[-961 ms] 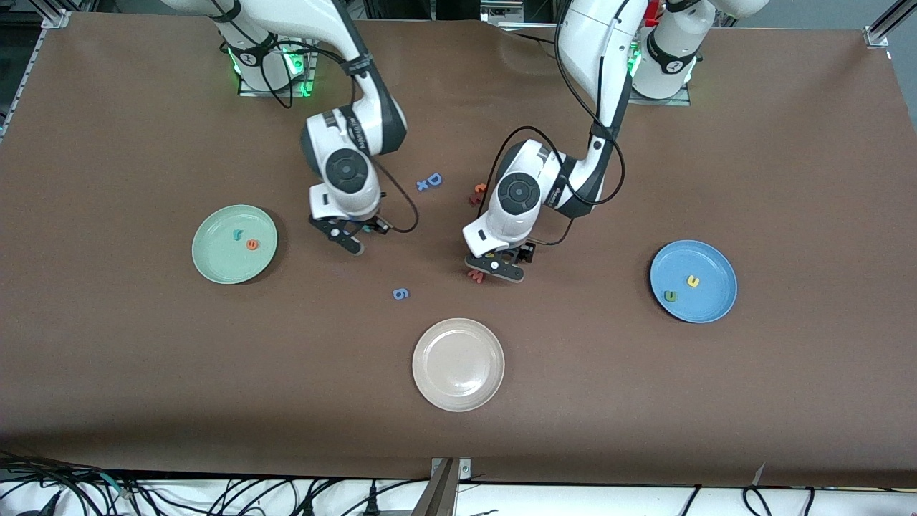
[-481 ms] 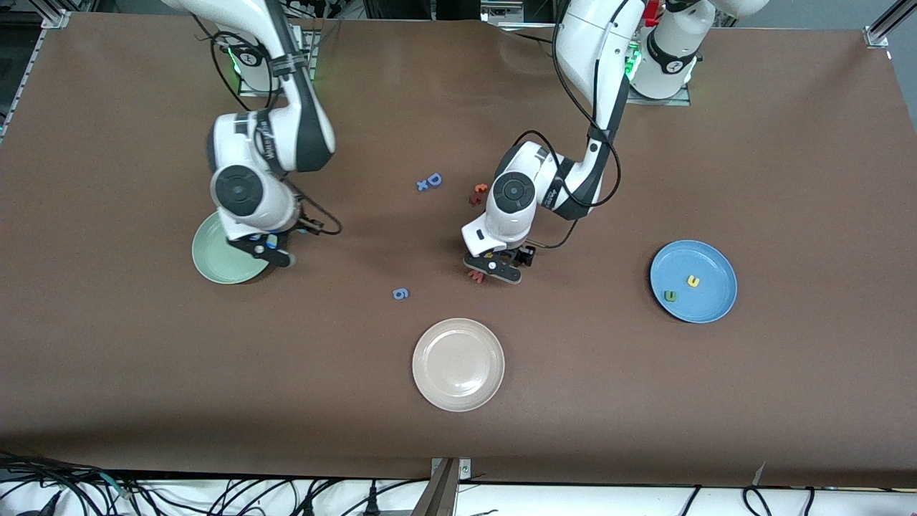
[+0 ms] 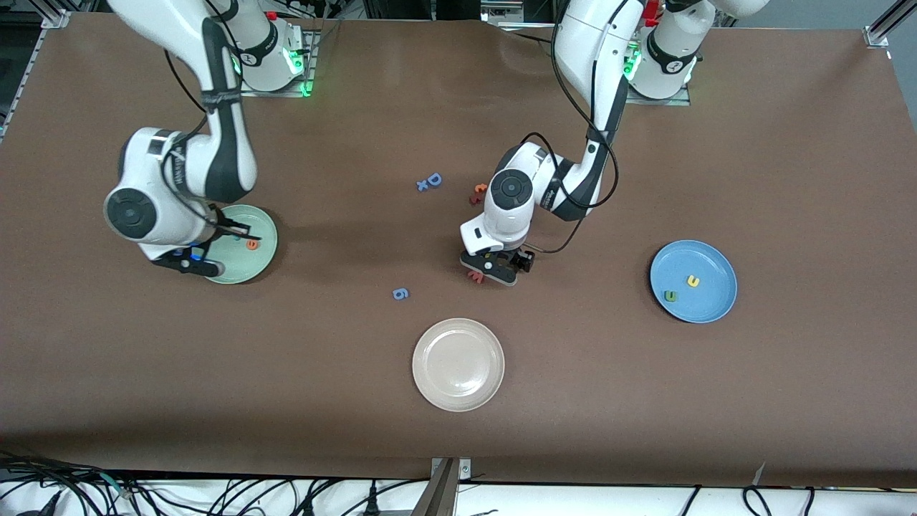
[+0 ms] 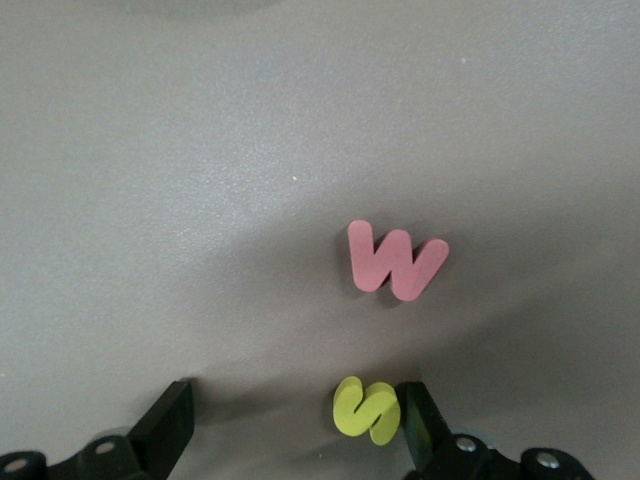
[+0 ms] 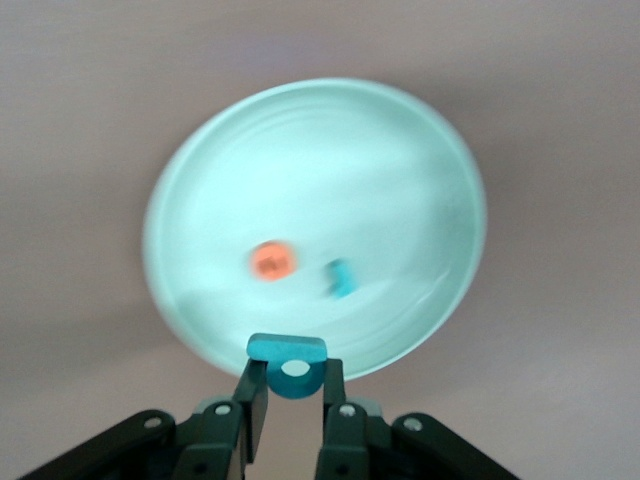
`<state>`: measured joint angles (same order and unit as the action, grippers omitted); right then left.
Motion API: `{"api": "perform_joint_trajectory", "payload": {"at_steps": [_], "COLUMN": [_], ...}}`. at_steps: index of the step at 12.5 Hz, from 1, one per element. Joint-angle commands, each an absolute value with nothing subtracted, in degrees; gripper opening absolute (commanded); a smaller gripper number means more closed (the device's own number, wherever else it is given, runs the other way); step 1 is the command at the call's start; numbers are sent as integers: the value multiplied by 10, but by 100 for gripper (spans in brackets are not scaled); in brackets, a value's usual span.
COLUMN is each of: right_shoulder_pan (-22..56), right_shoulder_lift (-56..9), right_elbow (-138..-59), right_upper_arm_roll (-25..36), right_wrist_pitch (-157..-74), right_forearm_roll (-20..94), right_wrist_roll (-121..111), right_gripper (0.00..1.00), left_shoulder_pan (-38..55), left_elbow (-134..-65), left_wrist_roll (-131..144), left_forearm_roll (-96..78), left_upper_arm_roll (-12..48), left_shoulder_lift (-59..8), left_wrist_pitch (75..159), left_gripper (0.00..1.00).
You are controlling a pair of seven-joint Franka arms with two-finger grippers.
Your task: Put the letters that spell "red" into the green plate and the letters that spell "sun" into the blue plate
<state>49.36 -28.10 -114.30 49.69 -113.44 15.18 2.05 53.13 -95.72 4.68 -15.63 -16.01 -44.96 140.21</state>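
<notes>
Right pincer (image 5: 290, 385) clenched on the small teal foam "d" (image 5: 288, 362), held over the rim of the round pale mint-green plate (image 3: 261, 261) at the right arm's end of the counter (image 3: 645, 394); orange "e" (image 3: 251, 244) and teal "r" (image 5: 341, 277) lie in that plate. Left pincer (image 4: 295, 425) low at mid-counter, wrist pointing down, jaws spread around the yellow "s" (image 4: 365, 408), one finger (image 4: 418, 425) touching it; pink "w" (image 4: 395, 260) just beside. Round blue plate (image 3: 716, 265) holds yellow "u" (image 3: 693, 281) and dark green "n" (image 3: 670, 295). Cream plate (image 3: 458, 365) lies nearest the front camera.
</notes>
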Motion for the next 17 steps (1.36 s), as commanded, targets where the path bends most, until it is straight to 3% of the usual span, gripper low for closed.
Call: {"api": "perform_joint_trajectory", "payload": {"at_steps": [1, 3, 8, 9, 10, 14, 17], "right_shoulder_pan": [459, 443, 442, 442, 441, 439, 398], "right_shoulder_lift": [-327, -358, -387, -392, -395, -404, -406], "right_elbow": [-1139, -1132, -1126, -1126, -1126, -1126, -1126], "right_upper_arm_roll": [491, 490, 487, 486, 486, 485, 454], "right_wrist_pitch": [-1162, -1165, -1172, -1177, -1180, -1181, -1192], "right_forearm_roll": [187, 240, 249, 249, 249, 250, 250], "right_wrist_roll": [-53, -94, -103, -103, -103, -110, -137], "right_gripper": [16, 16, 16, 16, 16, 16, 20], "left_shoulder_pan": [536, 538, 537, 536, 536, 532, 527], "left_elbow": [-943, -943, -944, -945, -945, -949, -952], "left_wrist_roll": [40, 40, 37, 37, 36, 25, 24], "left_forearm_roll": [-146, -146, -146, -148, -148, -149, -149], "left_upper_arm_roll": [-161, -161, -161, -161, -162, -163, -163], "left_shoulder_lift": [-468, -470, -468, -469, -469, -468, -468], "left_wrist_pitch": [1418, 1419, 1419, 1419, 1419, 1419, 1419], "left_gripper": [92, 87, 76, 68, 65, 35, 22]}}
